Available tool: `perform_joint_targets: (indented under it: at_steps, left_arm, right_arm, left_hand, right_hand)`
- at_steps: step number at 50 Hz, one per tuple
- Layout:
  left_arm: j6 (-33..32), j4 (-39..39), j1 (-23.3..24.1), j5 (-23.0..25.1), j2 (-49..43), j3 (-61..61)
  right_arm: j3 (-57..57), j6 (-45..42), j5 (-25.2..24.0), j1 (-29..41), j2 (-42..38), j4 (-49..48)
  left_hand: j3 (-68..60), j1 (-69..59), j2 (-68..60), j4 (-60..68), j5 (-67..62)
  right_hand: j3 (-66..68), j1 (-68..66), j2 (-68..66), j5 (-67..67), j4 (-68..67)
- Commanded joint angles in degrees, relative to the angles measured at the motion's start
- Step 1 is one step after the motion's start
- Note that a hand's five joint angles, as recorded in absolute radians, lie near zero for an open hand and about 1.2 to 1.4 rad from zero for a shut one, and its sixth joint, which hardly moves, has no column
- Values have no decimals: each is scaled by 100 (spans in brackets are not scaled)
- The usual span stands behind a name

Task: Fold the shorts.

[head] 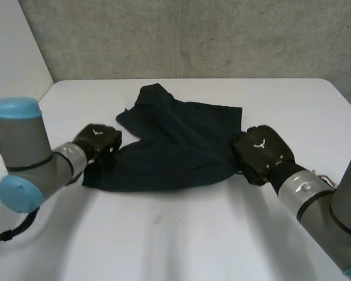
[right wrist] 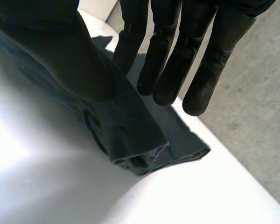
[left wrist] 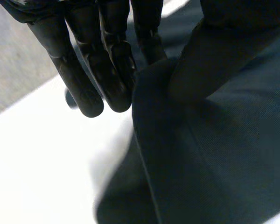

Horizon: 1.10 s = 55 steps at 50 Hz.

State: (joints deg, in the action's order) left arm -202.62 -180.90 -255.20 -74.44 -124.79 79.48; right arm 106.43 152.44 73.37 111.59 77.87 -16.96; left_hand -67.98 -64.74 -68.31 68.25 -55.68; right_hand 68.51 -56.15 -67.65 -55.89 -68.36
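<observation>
- I have the dark navy shorts (head: 175, 146) lying rumpled in the middle of the white table (head: 164, 240), between the two hands.
- Their far left part is bunched up into a peak. The near edge runs in a fairly even line from left to right.
- The left hand (head: 98, 140) sits back-up at the left edge of the shorts, touching the cloth, at the end of the left arm (head: 23, 158).
- From the left wrist camera I see that hand's fingers (left wrist: 88, 70) straight and close together. A ridge of the shorts (left wrist: 214, 154) rises between the nearest finger and the thumb, so I read it as a narrow pinch on the left edge.
- The rest of the cloth there spreads away under the palm, with bare table beside the fingertips.
- The right hand (head: 262, 153) sits back-up at the right edge of the shorts, on the right arm (head: 322, 205).
- From the right wrist camera its fingers (right wrist: 177, 51) are straight too. The thumb (right wrist: 46, 51) bears on a hemmed corner of the shorts (right wrist: 130, 130), which is caught between thumb and nearest finger, again a narrow pinch.
- That hem is doubled over, and I can see two layers at its end, over the table.
- A grey concrete wall (head: 193, 35) stands beyond the far side of the table.
</observation>
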Motion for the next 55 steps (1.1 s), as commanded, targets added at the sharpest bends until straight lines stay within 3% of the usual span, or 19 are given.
perform_joint_targets:
  at_steps: [1, 6, 14, 23, 33, 36, 37, 38, 45, 55]
  left_arm:
    - [126, 468, 84, -123, 1886, 322]
    - [240, 626, 58, -589, 3344, 568]
    - [293, 670, 5, -704, 4234, 945]
    - [249, 565, -21, -669, 4051, 2351]
    - [240, -156, -83, -757, 3558, 3222]
    - [240, -226, -153, -748, 3629, 3407]
    - [232, -226, -145, -757, 3707, 3477]
    - [231, -226, -136, -757, 3769, 3513]
    - [223, -314, -109, -686, 3954, 3873]
    - [223, -613, -30, -695, 3769, 4110]
  right_arm:
    - [-702, 22, 37, 12, 79, 271]
    - [-1588, 49, 28, 12, 316, 1244]
    - [-2503, 49, 107, 21, 369, 2063]
    - [-2312, 5, 213, 82, 255, 2522]
    - [-1232, 22, 187, 82, -167, 2040]
    - [-1002, 22, 178, 65, -167, 1889]
    - [-880, 22, 178, 47, -167, 1819]
    - [-818, 22, 169, 47, -167, 1784]
    - [-571, 40, 178, 38, -167, 1608]
    - [-562, 49, 178, 82, -175, 1581]
  left_hand:
    - [-1202, -1526, -1169, 1175, -1432]
    - [-1202, -1526, -1169, 1175, -1432]
    - [-1202, -1526, -1169, 1175, -1432]
    - [-1202, -1526, -1169, 1175, -1432]
    - [-1202, -1526, -1169, 1175, -1432]
    - [1176, 852, 1209, -1203, 945]
    - [2534, 2210, 2567, -2561, 2303]
    - [2814, 2490, 2847, -2841, 2583]
    - [3891, 3567, 3924, -3919, 3661]
    - [4381, 4057, 4414, -4408, 4150]
  right_hand:
    - [1149, -2385, -1235, -1411, -1164]
    - [1149, -2385, -1235, -1411, -1164]
    - [1149, -2385, -1235, -1411, -1164]
    - [1149, -2385, -1235, -1411, -1164]
    - [1149, -2385, -1235, -1411, -1164]
    - [1149, -2385, -1235, -1411, -1164]
    - [1149, -2385, -1235, -1411, -1164]
    - [1149, -2385, -1235, -1411, -1164]
    - [1149, -2385, -1235, -1411, -1164]
    - [1149, -2385, -1235, -1411, -1164]
